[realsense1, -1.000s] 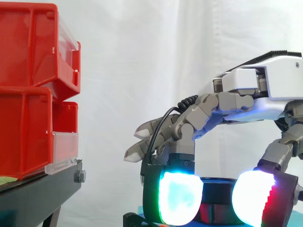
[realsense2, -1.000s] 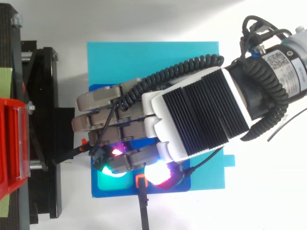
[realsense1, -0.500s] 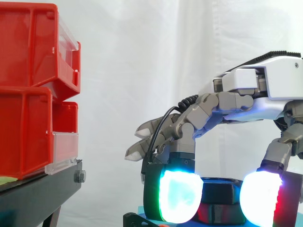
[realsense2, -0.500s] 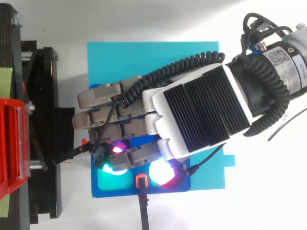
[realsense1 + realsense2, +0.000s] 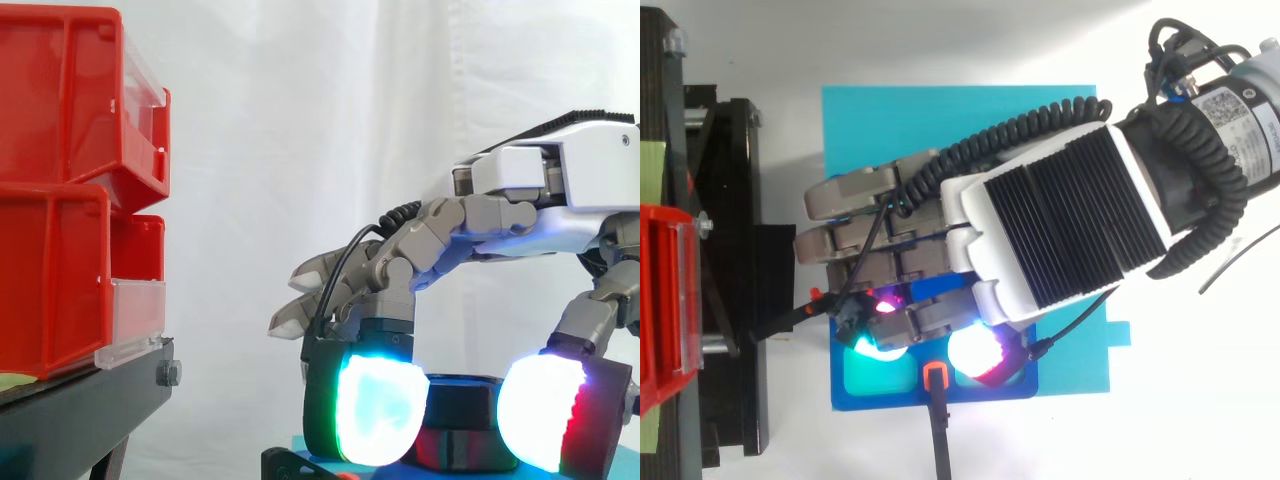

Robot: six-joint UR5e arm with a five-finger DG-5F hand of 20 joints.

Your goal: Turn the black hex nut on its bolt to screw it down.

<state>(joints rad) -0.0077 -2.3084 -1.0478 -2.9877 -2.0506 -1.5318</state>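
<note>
Red bins (image 5: 60, 190) sit stacked on a black stand (image 5: 80, 410) before a white curtain (image 5: 300, 130).

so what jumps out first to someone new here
The hand at the right, its glowing pads held apart, empty, at the bottom of the side view. Next come the red bins stacked at the left on a black stand, and, from above, the cyan sheet under the hand.
</note>
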